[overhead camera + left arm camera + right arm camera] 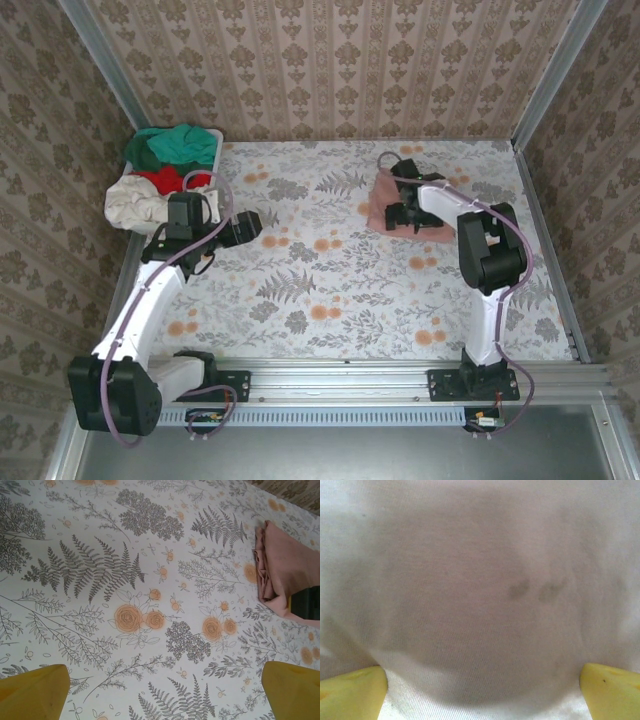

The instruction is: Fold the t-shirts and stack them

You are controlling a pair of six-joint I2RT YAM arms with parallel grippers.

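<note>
The right gripper (pixel 405 216) stands with its jaws wide apart, lowered close over the folded dusty-pink t-shirt (pixel 383 200), which lies on the floral table (pixel 330 290) at the far right; the right wrist view shows the cloth just beneath the yellow fingertips (pixel 350 692). The left gripper (pixel 252 226), jaws likewise wide apart, hovers over bare table left of centre, well apart from the pink shirt. The teal-green t-shirt (pixel 175 145), red t-shirt (pixel 165 180) and cream t-shirt (pixel 135 205) lie heaped in the white basket (pixel 217 145) at the far left corner
</note>
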